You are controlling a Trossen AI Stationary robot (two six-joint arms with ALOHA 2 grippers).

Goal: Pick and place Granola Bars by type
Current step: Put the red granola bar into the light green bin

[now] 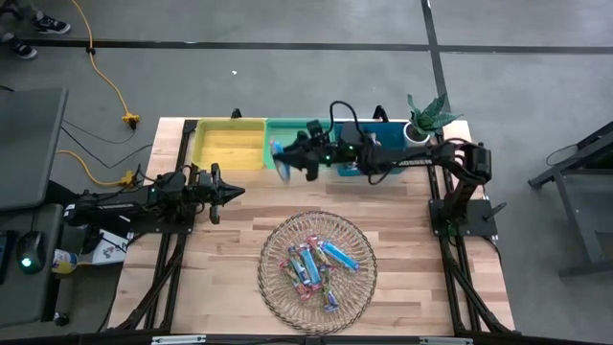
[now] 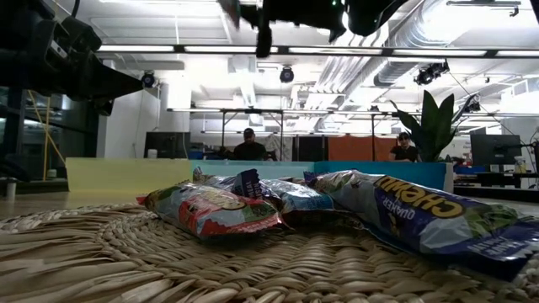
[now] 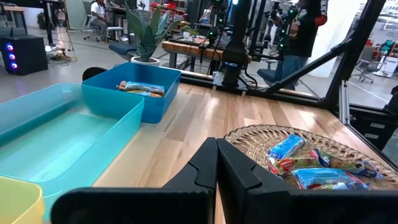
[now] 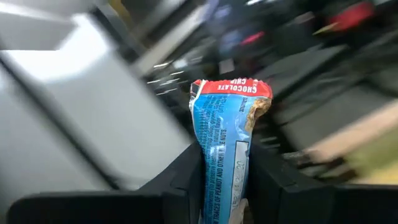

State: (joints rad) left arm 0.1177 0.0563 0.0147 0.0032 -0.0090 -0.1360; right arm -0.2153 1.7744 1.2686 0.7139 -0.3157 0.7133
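Carrying | my right gripper (image 4: 224, 180) clamped on blue granola bar (image 4: 225, 143), green bin (image 1: 292, 134) beneath | next: release in blue bin

1. Three bins (image 1: 230, 144) stand side by side along the far edge of the worktop (image 1: 230, 259).
2. A potted plant (image 1: 428, 117) sits at the row's right end.
3. The woven basket (image 1: 317, 271) lies near the front, holding granola bars (image 1: 316, 264).
4. The right gripper (image 1: 284, 159) hangs over the middle bin, a bar (image 4: 222, 155) between its fingers.
5. The left gripper (image 1: 233, 192) hovers left of the basket.
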